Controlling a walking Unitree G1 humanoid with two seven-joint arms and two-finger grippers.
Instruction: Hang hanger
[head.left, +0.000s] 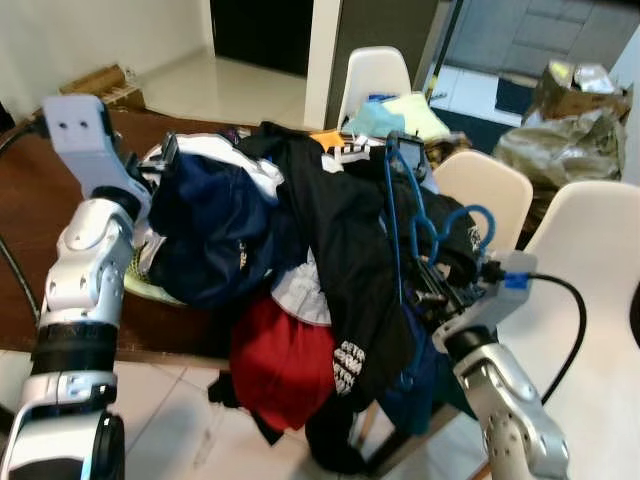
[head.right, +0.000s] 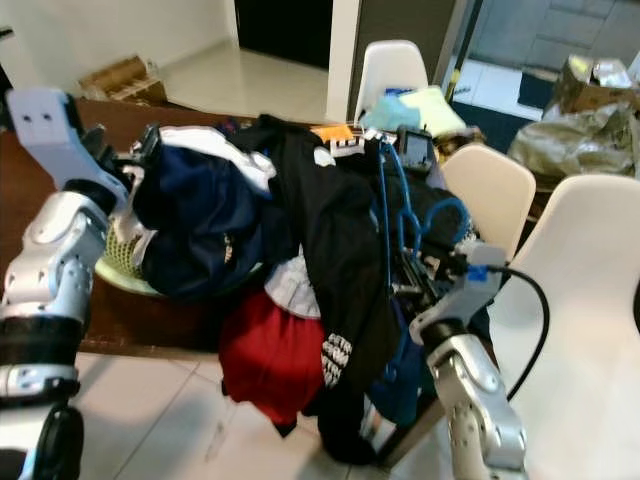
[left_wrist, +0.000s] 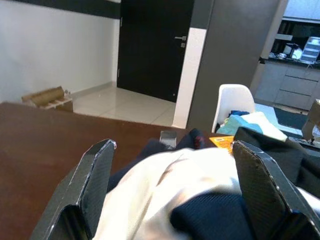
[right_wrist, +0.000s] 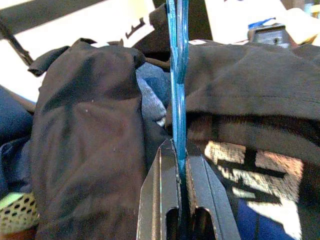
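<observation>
A blue plastic hanger (head.left: 400, 215) stands upright amid a heap of clothes (head.left: 300, 260) on the brown table (head.left: 30, 200); its hook (head.left: 470, 215) curls to the right. My right gripper (right_wrist: 181, 165) is shut on the hanger's (right_wrist: 178, 75) shoulder near the hook, with a black garment (right_wrist: 90, 130) behind it. My left gripper (left_wrist: 175, 170) is open, its fingers (left_wrist: 90, 185) straddling a white and navy garment (left_wrist: 190, 195) at the heap's left side. The left arm (head.left: 85, 240) reaches up from the near left.
White chairs (head.left: 590, 260) stand to the right of the table, one more (head.left: 375, 75) behind it. A red garment (head.left: 285, 365) hangs over the table's near edge. Bags (head.left: 560, 130) lie at the back right. A dark doorway (head.left: 260, 30) is behind.
</observation>
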